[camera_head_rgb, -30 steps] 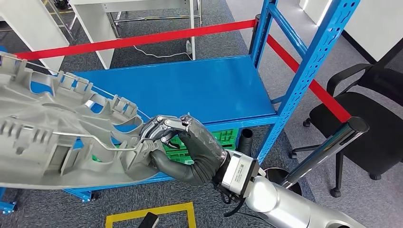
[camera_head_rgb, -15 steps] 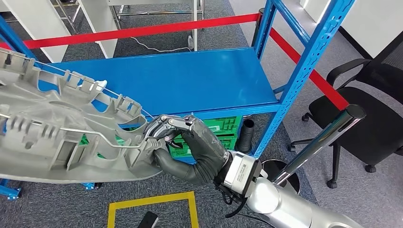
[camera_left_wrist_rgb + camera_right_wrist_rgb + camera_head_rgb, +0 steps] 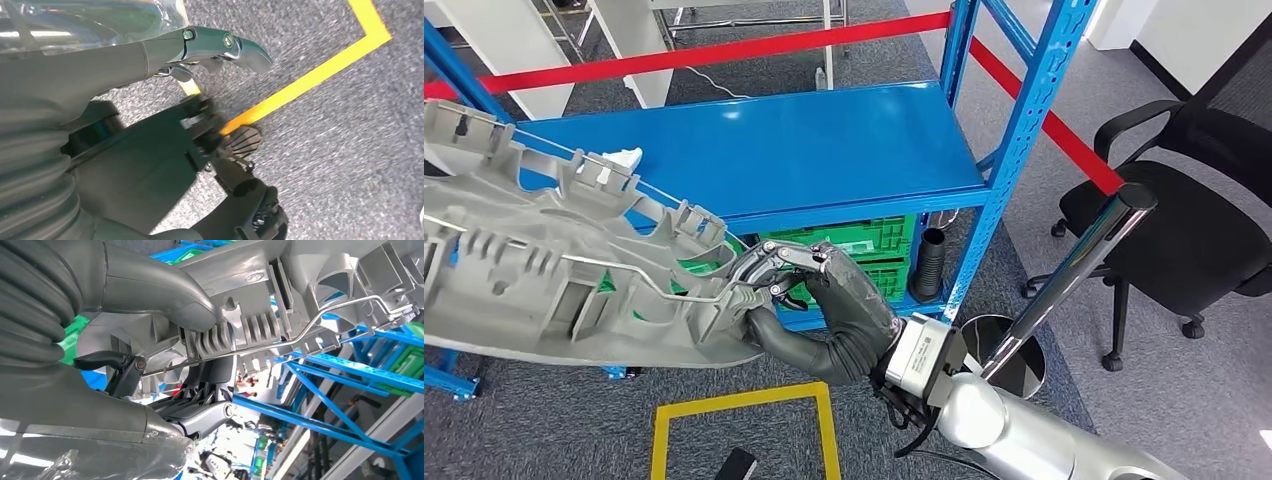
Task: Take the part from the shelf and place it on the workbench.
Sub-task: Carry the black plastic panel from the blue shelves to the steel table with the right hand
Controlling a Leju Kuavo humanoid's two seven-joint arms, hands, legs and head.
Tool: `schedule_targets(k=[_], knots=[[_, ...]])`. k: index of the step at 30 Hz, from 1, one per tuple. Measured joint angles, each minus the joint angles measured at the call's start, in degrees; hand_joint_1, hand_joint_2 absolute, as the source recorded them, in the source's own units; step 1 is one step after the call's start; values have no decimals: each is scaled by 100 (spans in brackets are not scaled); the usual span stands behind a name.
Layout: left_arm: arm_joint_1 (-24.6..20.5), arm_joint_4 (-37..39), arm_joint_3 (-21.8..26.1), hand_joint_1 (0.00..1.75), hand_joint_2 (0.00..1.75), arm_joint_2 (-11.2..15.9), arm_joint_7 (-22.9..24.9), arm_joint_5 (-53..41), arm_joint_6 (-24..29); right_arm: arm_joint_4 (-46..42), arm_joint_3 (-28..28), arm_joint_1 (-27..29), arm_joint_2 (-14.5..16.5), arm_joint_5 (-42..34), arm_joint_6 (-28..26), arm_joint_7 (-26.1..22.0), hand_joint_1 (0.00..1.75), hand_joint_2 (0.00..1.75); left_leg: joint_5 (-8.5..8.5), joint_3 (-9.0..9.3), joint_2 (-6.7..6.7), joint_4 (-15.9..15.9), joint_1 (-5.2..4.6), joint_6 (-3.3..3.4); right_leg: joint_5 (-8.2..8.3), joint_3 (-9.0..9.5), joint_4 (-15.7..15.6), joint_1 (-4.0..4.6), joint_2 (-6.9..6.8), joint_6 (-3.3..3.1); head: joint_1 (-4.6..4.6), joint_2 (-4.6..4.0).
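Note:
The part [image 3: 554, 280] is a long grey plastic moulding with ribs, clips and a thin metal rod along it. It hangs in the air in front of the blue shelf [image 3: 774, 150], clear of the shelf board. My right hand [image 3: 824, 300] grips its near end, thumb under and fingers over the edge. In the right wrist view the thumb [image 3: 150, 295] presses on the part [image 3: 310, 270] beside a ribbed block. My left hand [image 3: 210, 42] hangs over the grey carpet with its fingers stretched out and nothing in them.
Green crates [image 3: 864, 240] and a black tube [image 3: 927, 262] sit under the shelf board. A red barrier tape [image 3: 724, 50] runs behind and to the right, on a silver post [image 3: 1074, 270]. A black office chair [image 3: 1194, 220] stands right. A yellow square [image 3: 744, 400] marks the floor.
The whole picture has shifted, so the camera has moved; the shelf now sits higher and further off. The part stays in my right hand's grip, a little lower against the shelf.

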Motion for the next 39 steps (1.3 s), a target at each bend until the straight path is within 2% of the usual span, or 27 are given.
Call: schedule_targets(k=[2, 4, 5, 6, 7, 9, 10, 11, 12, 14, 16, 17, 18, 20, 21, 22, 24, 25, 26, 28, 30, 32, 33, 35, 36, 37, 39], knots=[[-16, 0, -5, 0, 175, 2, -1, 1, 0, 4, -7, 5, -1, 27, -40, 3, 175, 175, -76, 385, -3, -629, -26, 49, 110, -49, -15, 3, 1, 62, 3, 0], [-13, 0, -11, 0, 175, 4, 0, 4, 1, 14, -11, 16, -3, 87, -93, 0, 175, 175, -50, 406, 6, -779, -42, 107, 210, -69, -58, -9, 1, 135, 4, 0], [-10, 0, -16, 0, 175, 5, 1, 7, 1, 22, -14, 24, -5, 128, -125, -3, 175, 175, 17, 362, 20, -796, -40, 147, 170, -90, -48, -17, 4, 168, 5, 0], [-8, 0, -20, 0, 175, 6, 1, 9, 1, 31, -16, 31, -8, 166, -154, -5, 175, 175, 84, 309, 36, -813, -33, 189, 41, -126, 28, -21, 8, 195, 17, 0], [-9, 0, -24, 0, 175, 7, 1, 11, -3, 44, -20, 40, -11, 192, -178, -6, 175, 175, 155, 234, 52, -822, -23, 221, -209, -192, 237, -24, 11, 218, 31, 0], [-11, 0, -30, 0, 175, 7, 1, 14, -10, 72, -26, 65, -15, 219, -204, -7, 175, 175, 272, 62, 66, -794, -35, 257, -775, -342, 918, -32, 11, 247, 57, 0], [-9, 0, -33, 0, 175, 9, 1, 15, -14, 85, -29, 83, -17, 224, -210, -7, 175, 175, 333, -40, 70, -771, -42, 259, -935, -390, 1283, -33, 11, 258, 61, 0], [-9, 0, -36, 0, 175, 10, 1, 16, -15, 98, -31, 98, -21, 232, -214, -7, 175, 175, 388, -138, 75, -743, -48, 259, -938, -380, 1512, -34, 11, 264, 62, 0], [-9, 0, -39, 0, 175, 12, 1, 17, -15, 111, -33, 109, -24, 244, -221, -7, 175, 175, 442, -249, 78, -702, -52, 255, -817, -293, 1573, -35, 10, 263, 63, 0], [-10, 0, -44, 0, 175, 13, -1, 23, -15, 133, -39, 114, -28, 283, -238, -6, 175, 175, 523, -461, 81, -593, -54, 232, -514, 133, 1138, -35, 10, 242, 64, 0], [-10, 0, -47, 0, 175, 13, -5, 28, -15, 142, -49, 115, -29, 310, -251, -1, 175, 175, 590, -634, 78, -482, -61, 183, -575, 662, 350, -19, 18, 204, 61, 0], [-10, 0, -48, 0, 175, 14, -9, 30, -15, 145, -53, 115, -29, 314, -252, 4, 175, 175, 636, -691, 77, -452, -57, 152, -667, 814, 76, -2, 24, 181, 61, 0], [-9, 0, -49, 0, 175, 13, -14, 33, -15, 150, -55, 115, -29, 314, -251, 12, 175, 175, 691, -733, 75, -443, -48, 116, -727, 872, -77, 20, 30, 151, 57, 0], [4, 1, -53, 0, 175, 13, -20, 44, -15, 170, -57, 118, -30, 313, -241, 32, 175, 175, 739, -797, 66, -444, -24, 48, -641, 804, -128, 28, 24, 75, 60, 0], [14, 2, -55, 0, 175, 13, -21, 49, -15, 180, -57, 120, -30, 312, -235, 42, 175, 175, 640, -830, 61, -389, -17, 16, -581, 756, -138, 20, 15, 32, 53, 0], [22, 2, -57, 0, 175, 14, -23, 51, -16, 186, -57, 122, -30, 311, -227, 50, 175, 175, 425, -880, 57, -223, -10, -15, -517, 699, -147, 6, 4, -4, 41, 0], [28, 2, -60, 0, 175, 14, -25, 51, -18, 192, -57, 130, -30, 310, -216, 56, 175, 175, -153, -1005, 57, 424, 6, -69, -400, 563, -136, 0, -15, -47, 15, 0], [27, 2, -61, 0, 175, 15, -25, 51, -19, 195, -56, 135, -30, 310, -212, 57, 175, 175, -348, -1053, 57, 797, 13, -88, -340, 483, -125, 1, -24, -52, 7, 0], [26, 2, -61, 0, 175, 16, -25, 51, -18, 199, -56, 140, -30, 310, -211, 57, 175, 175, -395, -1048, 57, 1055, 16, -100, -282, 399, -109, 1, -33, -49, 7, 0], [25, 2, -62, 0, 175, 18, -25, 55, -18, 205, -56, 151, -30, 310, -211, 57, 175, 175, -152, -796, 57, 1022, 21, -103, -172, 217, -66, -5, -39, -31, 4, 0], [13, 2, -64, 0, 175, 19, -26, 57, -18, 206, -58, 163, -30, 310, -209, 57, 175, 175, 55, -230, 50, 320, 21, -85, -73, 61, -18, -5, -33, 8, 3, 0], [-6, 2, -67, 0, 175, 19, -31, 58, -17, 206, -66, 175, -32, 310, -203, 58, 175, 175, -39, 269, 34, -441, 5, -27, 31, -24, 3, 4, -31, 68, 8, 0], [-11, 2, -68, 0, 175, 18, -33, 59, -17, 207, -70, 180, -34, 310, -198, 58, 175, 175, -95, 378, 27, -640, -10, 11, 90, -41, -7, 4, -34, 102, 8, 0], [0, 2, -69, 0, 175, 18, -34, 63, -16, 208, -75, 193, -40, 310, -190, 57, 175, 175, -26, 341, 41, -722, -24, 98, 164, -62, -41, -11, -33, 171, 9, 0], [3, 2, -71, 0, 175, 19, -33, 64, -16, 210, -77, 199, -45, 310, -186, 57, 175, 175, 39, 291, 54, -734, -21, 145, 81, -91, -1, -17, -29, 199, 15, 0], [3, 2, -72, 0, 175, 19, -33, 66, -15, 211, -80, 205, -51, 310, -183, 58, 175, 175, 110, 224, 67, -746, -17, 189, -110, -140, 133, -21, -23, 222, 28, 0], [-6, 2, -75, 0, 175, 19, -32, 70, -15, 219, -84, 213, -61, 310, -179, 60, 175, 175, 249, 54, 78, -741, -26, 247, -704, -282, 727, -27, -17, 247, 60, 0]])
